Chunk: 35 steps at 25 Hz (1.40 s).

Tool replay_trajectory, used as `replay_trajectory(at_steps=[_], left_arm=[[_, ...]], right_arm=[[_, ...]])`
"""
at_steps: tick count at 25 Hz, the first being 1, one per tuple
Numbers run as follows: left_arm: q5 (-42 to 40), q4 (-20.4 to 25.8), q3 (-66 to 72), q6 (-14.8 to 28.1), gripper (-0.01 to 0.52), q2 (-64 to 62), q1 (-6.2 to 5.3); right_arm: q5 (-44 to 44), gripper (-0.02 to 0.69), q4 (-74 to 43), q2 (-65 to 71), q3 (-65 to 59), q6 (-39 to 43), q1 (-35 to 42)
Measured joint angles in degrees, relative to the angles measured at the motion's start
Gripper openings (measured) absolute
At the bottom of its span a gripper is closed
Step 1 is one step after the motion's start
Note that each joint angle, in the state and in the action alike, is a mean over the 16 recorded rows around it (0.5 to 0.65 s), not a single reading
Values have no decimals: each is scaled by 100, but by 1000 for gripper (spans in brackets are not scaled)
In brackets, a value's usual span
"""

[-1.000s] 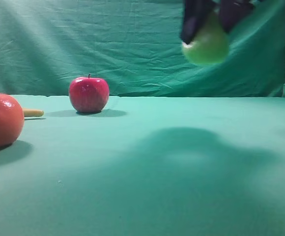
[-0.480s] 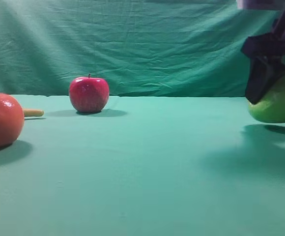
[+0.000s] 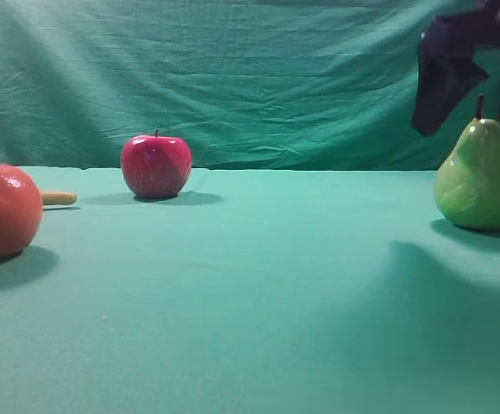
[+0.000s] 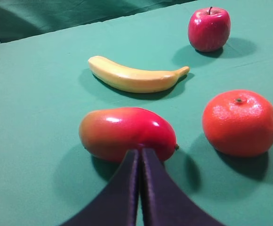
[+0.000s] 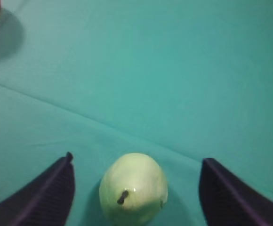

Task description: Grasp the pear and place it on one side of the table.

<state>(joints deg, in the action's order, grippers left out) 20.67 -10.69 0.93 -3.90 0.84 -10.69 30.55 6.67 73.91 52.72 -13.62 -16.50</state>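
Standing upright on the table (image 3: 259,285) at its far right edge, the pear (image 3: 479,177) rests on the teal cloth with its dark stem pointing up. The right gripper (image 3: 474,82) hangs just above it, its dark fingers (image 3: 440,82) spread wide to either side of the stem and not touching the fruit. From the right wrist view the pear (image 5: 133,188) sits between the two parted fingers (image 5: 47,195), with clear gaps of cloth on both sides.

The left gripper (image 4: 140,157) shows in the left wrist view with its two fingers pressed together, holding nothing, its tips just in front of a red-yellow mango (image 4: 127,133). To the right of the mango lies a tomato (image 4: 240,123), and beyond them a banana (image 4: 136,77) and a red apple (image 4: 209,29).

In the high view the apple (image 3: 156,166) sits far left of centre, well apart from the pear, with the tomato (image 3: 4,211) at the left edge.
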Motion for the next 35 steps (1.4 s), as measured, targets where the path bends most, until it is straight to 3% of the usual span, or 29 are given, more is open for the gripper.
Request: replay_trajectory(at_steps=[7, 11, 25, 35], left_arm=[[0, 0, 0, 0, 0, 0, 0], [0, 0, 0, 0, 0, 0, 0], [0, 0, 0, 0, 0, 0, 0], [0, 0, 0, 0, 0, 0, 0]], right_arm=[[944, 105, 178, -1612, -116, 93, 0], [1289, 15, 299, -2562, -348, 155, 0], [1757, 0, 421, -4920, -1205, 153, 1], [116, 0, 172, -5693, -3040, -22, 294]])
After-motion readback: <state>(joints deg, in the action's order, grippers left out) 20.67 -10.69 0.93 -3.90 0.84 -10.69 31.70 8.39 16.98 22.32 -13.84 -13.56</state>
